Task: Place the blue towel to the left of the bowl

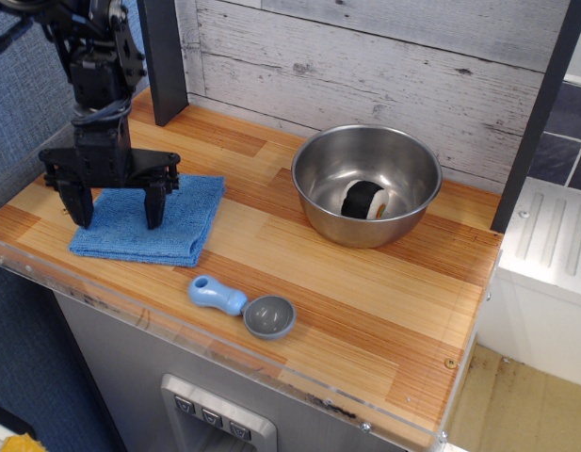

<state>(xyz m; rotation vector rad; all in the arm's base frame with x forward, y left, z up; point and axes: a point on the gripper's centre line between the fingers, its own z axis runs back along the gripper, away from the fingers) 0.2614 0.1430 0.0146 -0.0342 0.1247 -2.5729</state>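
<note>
Your gripper (119, 209) stands spread wide over the blue towel (182, 212), jaws pointing down, fingertips at or just above the cloth; contact cannot be confirmed. The towel lies flat and folded at the left end of the wooden counter (365, 301), well apart from the bowl (367, 184) and already on its left. A dark roll (363, 199) sits inside the bowl.

Risks, as judged: closing now may pinch only the top layer, so the fold opens or drags when lifted. The towel's front edge sits near the counter lip; a forward pull could slide it off. The blue-handled scoop (241, 307) lies just beside that edge and could be knocked.
</note>
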